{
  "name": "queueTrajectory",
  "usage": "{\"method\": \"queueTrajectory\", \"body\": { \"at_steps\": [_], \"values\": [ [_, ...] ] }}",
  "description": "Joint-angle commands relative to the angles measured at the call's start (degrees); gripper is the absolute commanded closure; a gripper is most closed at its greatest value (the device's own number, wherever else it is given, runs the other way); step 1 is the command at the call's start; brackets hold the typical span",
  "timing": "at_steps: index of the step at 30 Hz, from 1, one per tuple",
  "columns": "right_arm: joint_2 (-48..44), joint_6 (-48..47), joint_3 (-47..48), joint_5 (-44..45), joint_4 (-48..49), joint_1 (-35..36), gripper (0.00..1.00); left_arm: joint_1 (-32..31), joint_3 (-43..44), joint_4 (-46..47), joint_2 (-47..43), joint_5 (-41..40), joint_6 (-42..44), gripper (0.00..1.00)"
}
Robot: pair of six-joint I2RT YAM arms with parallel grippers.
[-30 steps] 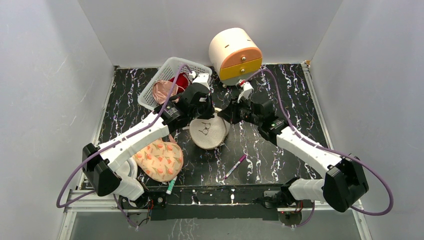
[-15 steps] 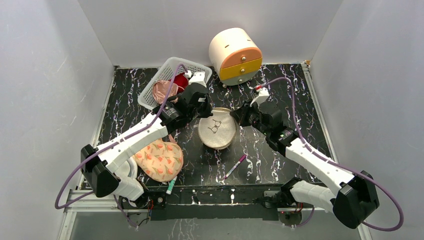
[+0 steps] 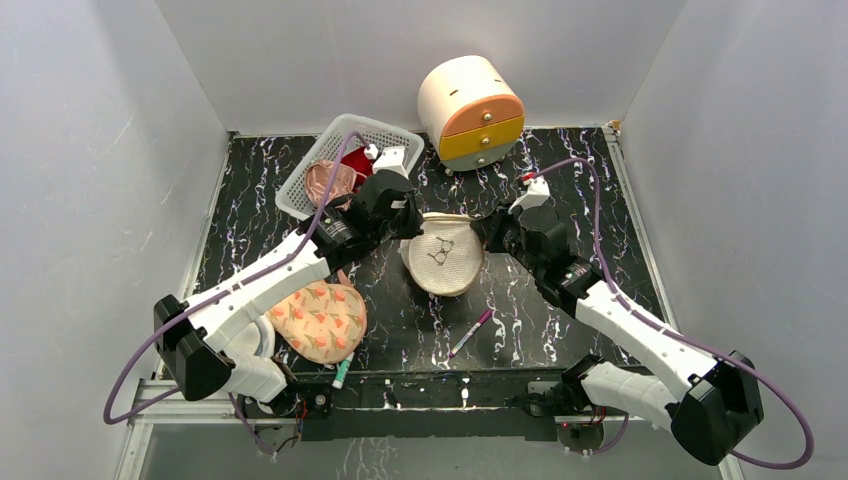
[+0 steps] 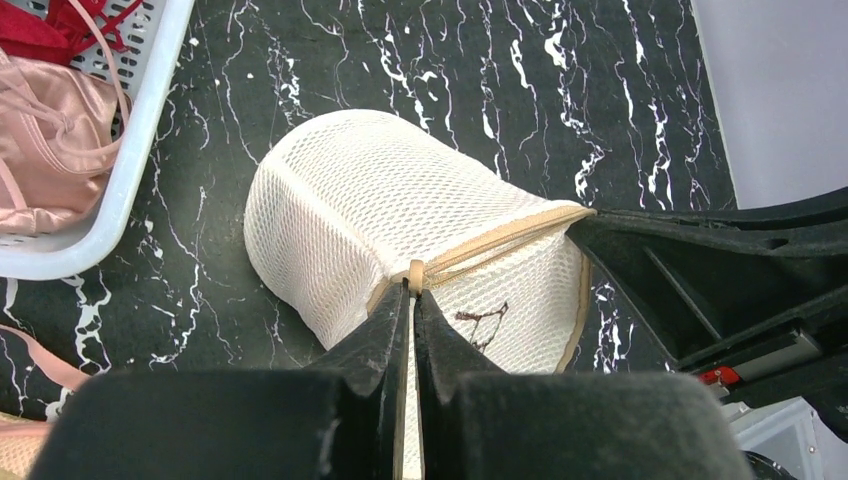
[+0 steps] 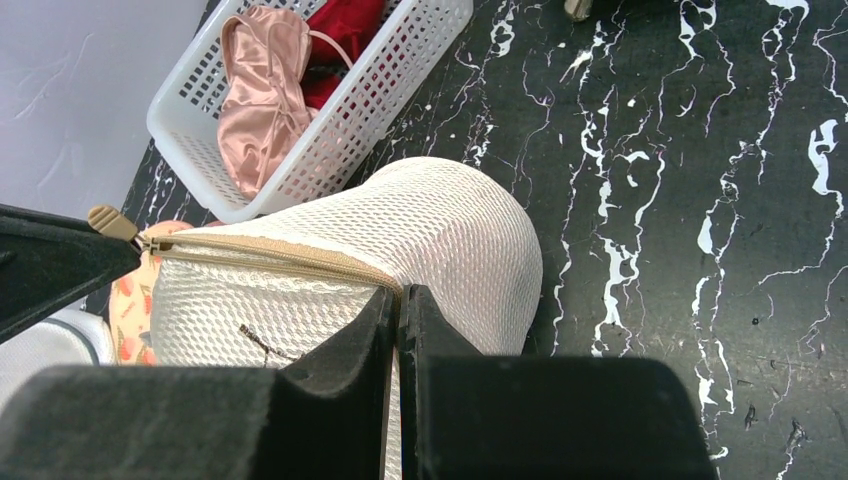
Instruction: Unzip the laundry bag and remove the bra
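Observation:
The laundry bag (image 3: 446, 262), a round beige-white mesh drum with a tan zip along its rim and a dark bra outline on its flat face, hangs stretched between both grippers over the table's middle. My left gripper (image 3: 412, 222) is shut on the bag's rim at its left end, by the tan zip pull (image 4: 416, 275). My right gripper (image 3: 483, 228) is shut on the zipped rim (image 5: 300, 262) at the bag's right end. The bag also shows in the left wrist view (image 4: 350, 205) and the right wrist view (image 5: 440, 235). No bra shows inside it.
A white lattice basket (image 3: 340, 165) with pink and red garments stands at the back left. A cream and orange drawer unit (image 3: 470, 112) stands at the back. A peach floral padded piece (image 3: 318, 318) lies at the front left. A pink pen (image 3: 468, 334) lies near the front.
The right gripper has pulled the bag to the right. The right arm has drawn back to the right, and the bag's rim is stretched tighter between the grippers.

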Motion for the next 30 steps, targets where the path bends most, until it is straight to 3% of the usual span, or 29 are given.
{"method": "queueTrajectory", "body": {
  "at_steps": [1,5,11,13,17,22,30],
  "values": [
    [-0.3,-1.1,0.7,8.4,-1.8,-1.1,1.00,0.7,-1.5,-2.3,-4.6,-3.4,0.2,1.00],
    [0.1,-1.5,1.2,7.7,-1.5,-1.1,1.00,0.7,-2.6,-2.6,-5.2,-2.4,0.1,1.00],
    [1.5,-5.3,3.3,-1.3,0.4,-1.1,1.00,0.7,-2.0,-4.3,-3.4,0.0,0.5,1.00],
    [2.2,-6.0,4.2,-2.5,0.3,-1.1,1.00,0.7,-1.3,-5.0,-2.9,0.0,0.8,0.86],
    [5.5,-6.2,9.0,-3.7,-4.2,-1.1,1.00,0.7,-0.8,-4.6,-3.6,1.1,2.3,0.42],
    [9.5,-5.1,14.4,-3.8,-9.1,-1.1,1.00,0.7,-1.6,-2.4,-5.1,4.5,7.3,0.03],
    [15.9,-4.1,20.8,-3.0,-15.3,-1.6,1.00,-1.0,-0.1,-4.9,0.1,11.6,17.5,0.02]
  ]
}}
